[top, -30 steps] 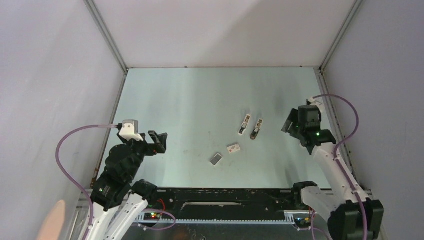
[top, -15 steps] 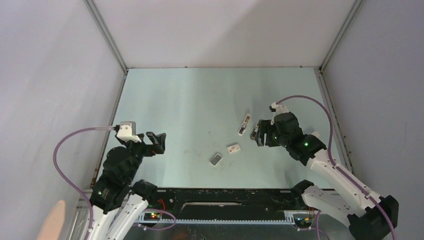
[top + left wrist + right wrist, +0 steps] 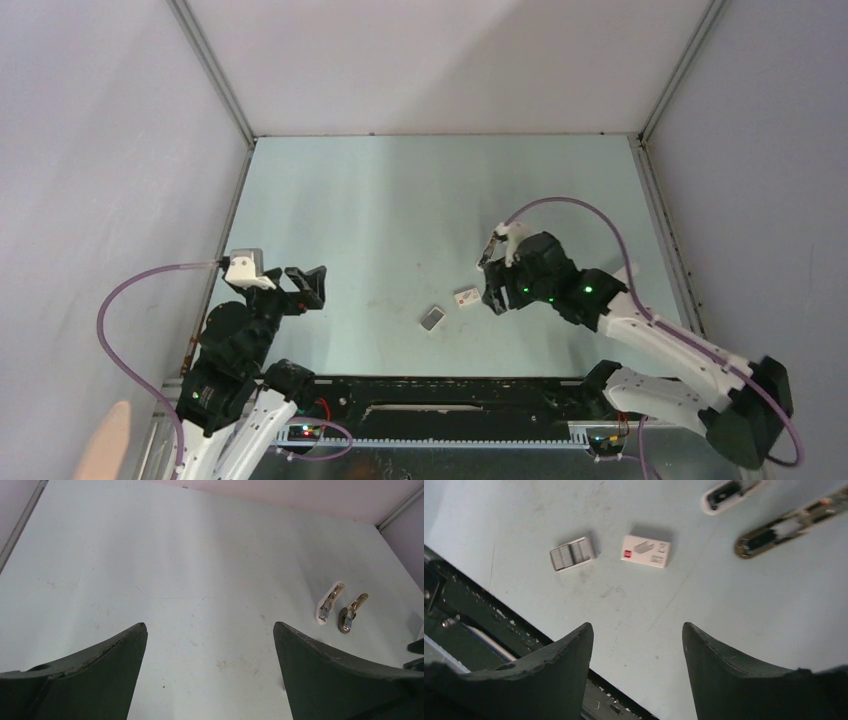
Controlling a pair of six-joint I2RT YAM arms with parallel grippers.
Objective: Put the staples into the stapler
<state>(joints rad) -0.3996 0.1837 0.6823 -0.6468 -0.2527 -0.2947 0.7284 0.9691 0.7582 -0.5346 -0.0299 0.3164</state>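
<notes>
I see the table (image 3: 734, 610) as a matt pale sheet, scuffed and speckled. The box (image 3: 646, 551) looks like smooth printed white card. Beside the box, the staples (image 3: 572, 554) show dull grey metal. Beyond the box, the white stapler piece (image 3: 729, 492) is glossy plastic and the dark stapler piece (image 3: 350, 614) shows gleaming gold-toned metal. On the right gripper (image 3: 637, 628), the fingers (image 3: 729, 675) look like matt dark plastic, rough-edged.
</notes>
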